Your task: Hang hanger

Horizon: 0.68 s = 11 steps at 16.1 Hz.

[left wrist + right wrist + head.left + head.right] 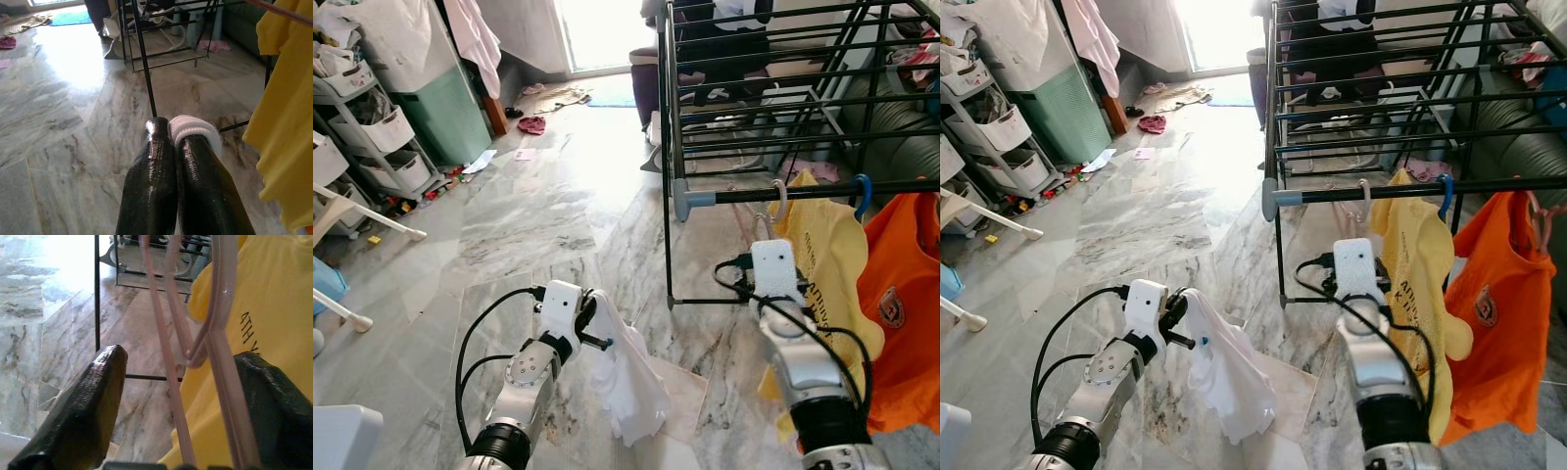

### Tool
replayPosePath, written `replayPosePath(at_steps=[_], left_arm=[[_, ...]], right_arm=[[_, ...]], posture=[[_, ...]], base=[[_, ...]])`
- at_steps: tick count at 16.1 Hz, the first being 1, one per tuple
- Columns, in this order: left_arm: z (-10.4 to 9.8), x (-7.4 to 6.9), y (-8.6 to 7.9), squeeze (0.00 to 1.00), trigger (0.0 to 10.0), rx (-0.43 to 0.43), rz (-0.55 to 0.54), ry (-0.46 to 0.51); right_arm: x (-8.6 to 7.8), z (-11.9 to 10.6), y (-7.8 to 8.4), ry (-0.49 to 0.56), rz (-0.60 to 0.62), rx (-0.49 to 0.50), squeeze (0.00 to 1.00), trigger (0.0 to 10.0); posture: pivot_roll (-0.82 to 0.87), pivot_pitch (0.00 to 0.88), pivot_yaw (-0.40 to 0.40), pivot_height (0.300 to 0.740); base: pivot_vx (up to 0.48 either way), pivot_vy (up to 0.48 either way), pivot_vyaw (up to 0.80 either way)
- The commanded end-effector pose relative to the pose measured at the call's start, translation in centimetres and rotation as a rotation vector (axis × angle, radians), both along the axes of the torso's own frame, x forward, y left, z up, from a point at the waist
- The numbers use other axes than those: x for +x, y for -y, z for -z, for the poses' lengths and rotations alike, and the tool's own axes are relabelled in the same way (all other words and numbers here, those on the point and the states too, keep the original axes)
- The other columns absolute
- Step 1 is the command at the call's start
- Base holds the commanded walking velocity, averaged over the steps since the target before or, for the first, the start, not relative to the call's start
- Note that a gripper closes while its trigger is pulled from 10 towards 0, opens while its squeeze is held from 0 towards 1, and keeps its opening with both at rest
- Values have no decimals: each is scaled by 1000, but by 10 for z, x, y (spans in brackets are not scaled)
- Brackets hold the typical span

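The right gripper (181, 396) is reaching up toward the drying rack's black rail (1489, 186), its fingers (78, 416) standing wide apart with the pink hanger (215, 333) passing between them, lying close against the far finger; whether it is touching I cannot tell. The hanger is a thin, glossy pink frame whose pale hook (1363, 191) is sitting over the rail, just beside the yellow shirt (1425, 264), so it is probably hung already and the fingers are opening to let go. The left gripper (178, 147) is keeping its fingers pinched tight on a white garment (1224, 377), which is drooping below them toward the marble floor (529, 215), likely kept ready for hanging next
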<state>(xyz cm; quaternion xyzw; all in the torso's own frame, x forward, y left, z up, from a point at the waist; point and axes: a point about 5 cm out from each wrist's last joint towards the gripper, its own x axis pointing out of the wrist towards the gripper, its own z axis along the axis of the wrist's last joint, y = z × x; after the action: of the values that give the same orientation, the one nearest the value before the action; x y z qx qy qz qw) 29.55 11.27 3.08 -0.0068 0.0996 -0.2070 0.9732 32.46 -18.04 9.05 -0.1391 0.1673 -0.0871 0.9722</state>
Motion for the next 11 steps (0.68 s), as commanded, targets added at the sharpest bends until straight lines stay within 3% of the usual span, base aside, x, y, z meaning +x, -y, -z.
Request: replayPosePath(at_steps=[1, 2, 5, 6, 7, 9, 10, 11], left_arm=[[-1, 1, -5, 0, 10000, 16, -9, 0], [1, 0, -5, 0, 10000, 18, -8, -7], [3, -1, -3, 0, 10000, 24, -2, -21], [3, -1, -3, 0, 10000, 25, -1, -23], [3, -1, -4, 0, 10000, 26, -2, -25], [4, -1, -4, 0, 10000, 32, -5, -34], [5, -1, -5, 0, 10000, 36, -6, -39], [5, -1, -5, 0, 10000, 38, -8, -42]], right_arm=[[4, -7, -1, -2, -21, 11, 0, 2000], [5, -7, 3, -16, -20, 15, 0, 314], [6, -7, 10, -55, -32, 21, 0, 0], [7, -8, 10, -67, -46, 26, 0, 1804], [8, -10, 9, -76, -66, 21, 0, 9647], [12, -18, 11, -68, -117, -3, 0, 10000], [12, -20, 13, -64, -124, -7, 1000, 10000], [12, -20, 14, -68, -129, -6, 1000, 10000]], posture=[[-257, 0, 136, 740], [-258, 0, 134, 740], [-260, 0, 133, 740], [-260, 0, 133, 740], [-260, 0, 132, 740], [-259, 0, 131, 740], [-259, 0, 130, 740], [-258, 0, 128, 740]], base=[[0, 0, 0], [0, 0, 0], [0, 0, 0], [0, 0, 0], [0, 0, 0], [0, 0, 0], [0, 0, 0], [0, 0, 0]])
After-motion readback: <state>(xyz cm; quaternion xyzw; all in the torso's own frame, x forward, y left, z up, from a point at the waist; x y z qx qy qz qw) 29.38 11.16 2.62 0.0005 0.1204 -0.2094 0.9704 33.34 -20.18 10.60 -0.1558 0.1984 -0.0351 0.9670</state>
